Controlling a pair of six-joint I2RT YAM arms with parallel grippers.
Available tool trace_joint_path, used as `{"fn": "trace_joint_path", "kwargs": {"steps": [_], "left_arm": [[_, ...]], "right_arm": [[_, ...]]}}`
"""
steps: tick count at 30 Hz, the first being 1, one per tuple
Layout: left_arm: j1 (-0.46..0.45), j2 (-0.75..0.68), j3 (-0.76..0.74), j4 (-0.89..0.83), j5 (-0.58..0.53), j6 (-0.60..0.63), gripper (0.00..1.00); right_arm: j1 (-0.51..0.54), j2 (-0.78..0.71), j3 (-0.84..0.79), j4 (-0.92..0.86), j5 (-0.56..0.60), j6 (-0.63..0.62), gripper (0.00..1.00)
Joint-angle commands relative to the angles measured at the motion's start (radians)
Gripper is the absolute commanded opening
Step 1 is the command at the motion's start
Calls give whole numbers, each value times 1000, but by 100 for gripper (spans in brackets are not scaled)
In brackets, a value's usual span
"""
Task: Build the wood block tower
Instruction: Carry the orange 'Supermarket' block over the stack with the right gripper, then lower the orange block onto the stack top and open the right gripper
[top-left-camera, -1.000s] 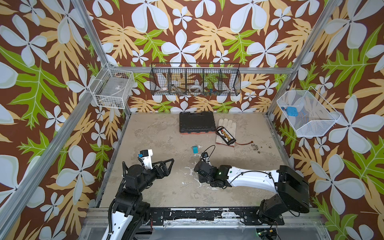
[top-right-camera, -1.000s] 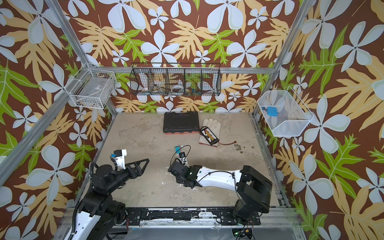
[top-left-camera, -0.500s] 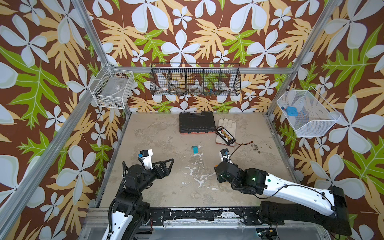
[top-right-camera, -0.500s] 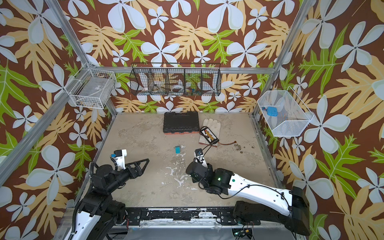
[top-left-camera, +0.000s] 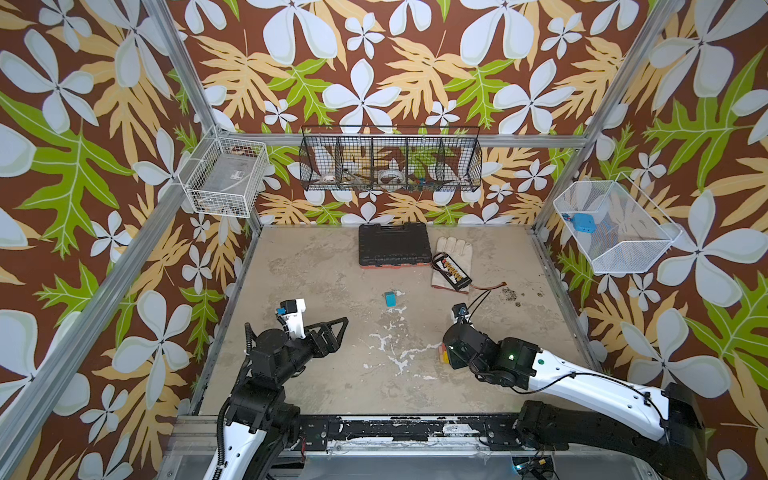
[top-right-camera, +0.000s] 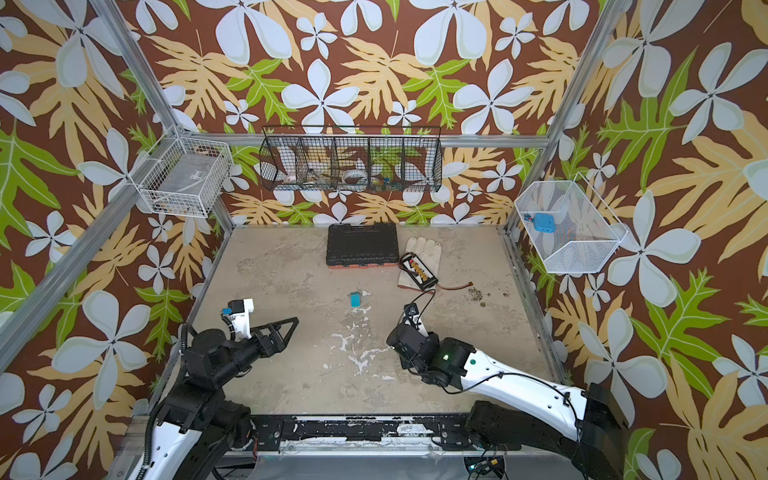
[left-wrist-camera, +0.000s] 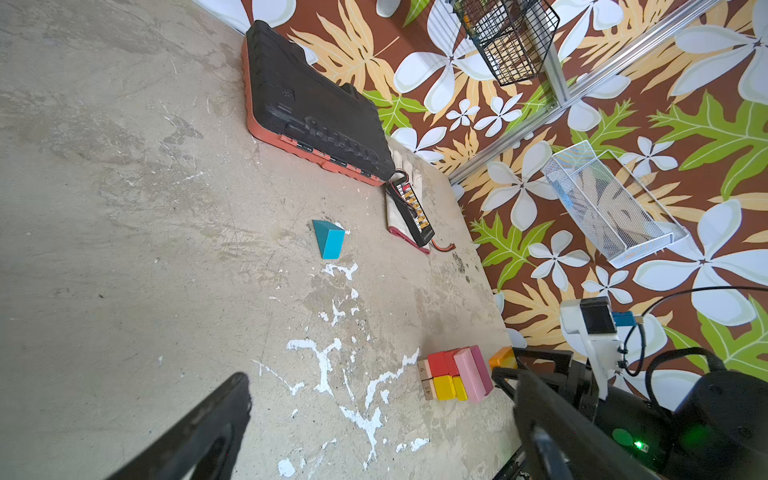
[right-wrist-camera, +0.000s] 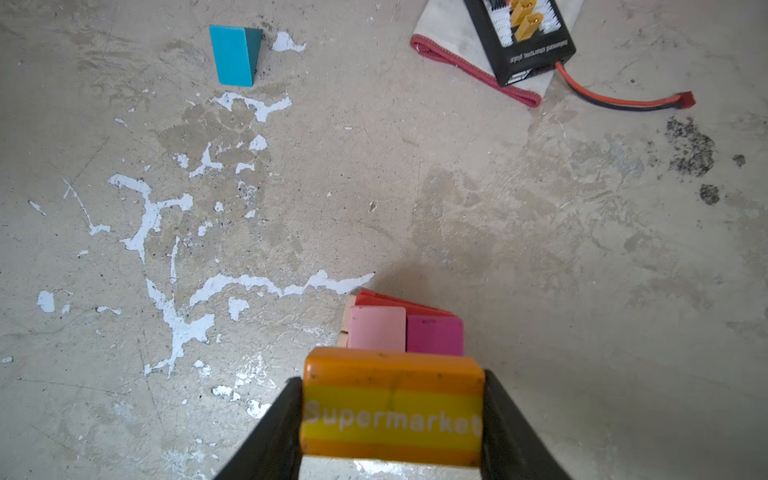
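Around: teal wedge (top-left-camera: 390, 298) 11 o'clock of wood block tower (left-wrist-camera: 455, 376), apart
Right gripper (right-wrist-camera: 392, 415): pinching orange block (right-wrist-camera: 392, 368), shifted toward 3 o'clock
Left gripper (top-left-camera: 338, 336): spread

At the far side you see a black tool case (top-left-camera: 394, 245); just right of it, a battery pack (top-left-camera: 454, 272) lies on a glove (top-left-camera: 456, 248).

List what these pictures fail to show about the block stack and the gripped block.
In a top view: the wood block tower shows only as a coloured sliver; the right arm covers the rest.
Right wrist view: the orange block, clamped in the right gripper, hides the tower's near side.
In both top views: the black wire basket holds things too small to name.
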Motion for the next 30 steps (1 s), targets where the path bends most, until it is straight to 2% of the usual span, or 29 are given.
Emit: {"fn": "trace_joint_path", "kwargs": {"steps": [1,30], "left_arm": [[0,1,-3,23,4,-4,100],[0,-2,-3,23,4,-4,100]], "right_arm": [[-11,7,-12,29,-26,5,44],[-43,23,-47,20,-41,27,50]]}}
